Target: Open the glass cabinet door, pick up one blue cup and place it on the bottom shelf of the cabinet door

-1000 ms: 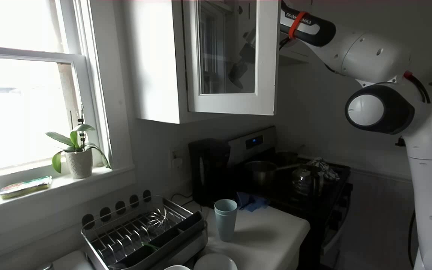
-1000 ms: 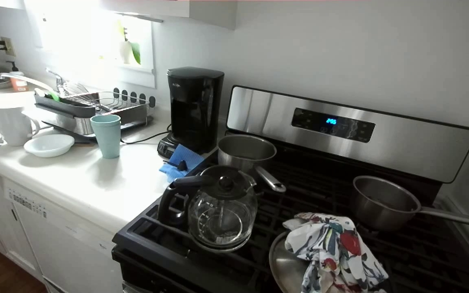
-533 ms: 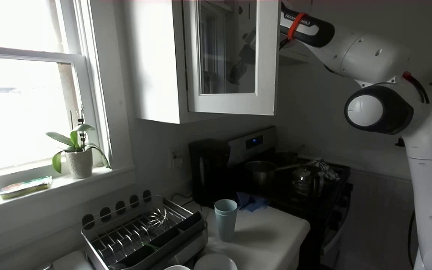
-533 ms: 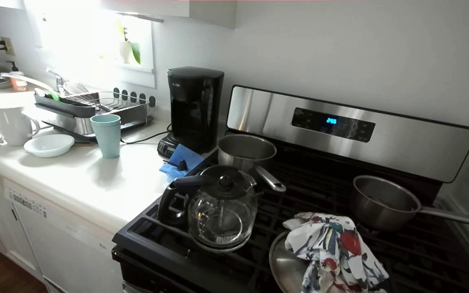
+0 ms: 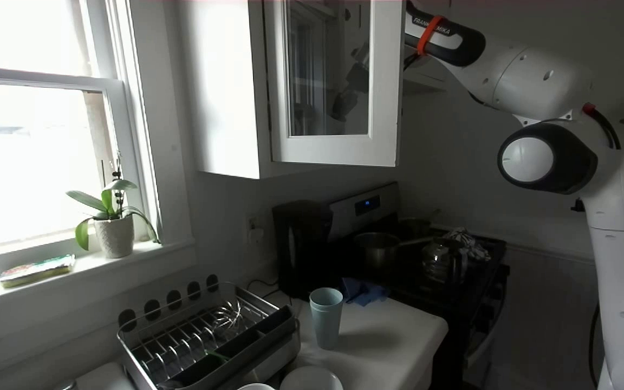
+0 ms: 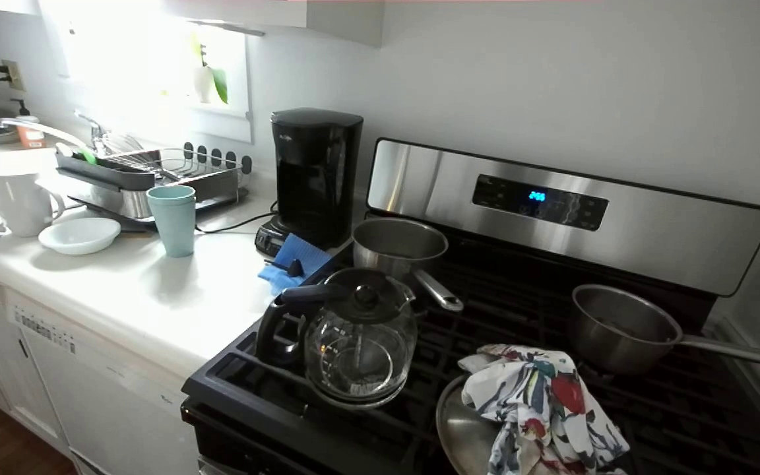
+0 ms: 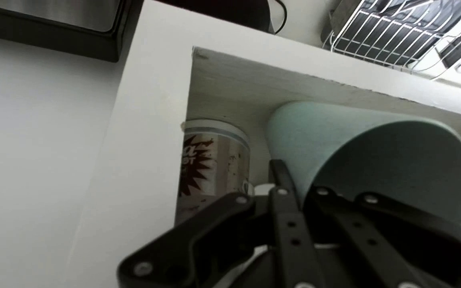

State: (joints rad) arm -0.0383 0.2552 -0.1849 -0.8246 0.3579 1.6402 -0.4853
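Note:
The glass cabinet door stands swung open in an exterior view, and my arm reaches in behind it. In the wrist view my gripper is shut on the wall of the pale blue cup, one finger outside it and one inside. The cup leans with its mouth toward the camera. Its base is close to the bottom shelf; I cannot tell whether they touch. The wrist picture looks upside down, with the counter at the top. Through the door's pane the gripper shows only dimly. The taller blue cup stands upright on the counter.
A printed mug stands in the cabinet beside the held cup, near the cabinet's side wall. Below are a dish rack, a coffee maker, and a stove with pots and a glass carafe.
The arm has hardly moved. The dim shapes behind the glass pane have shifted slightly. The door and the cup on the counter stay where they were.

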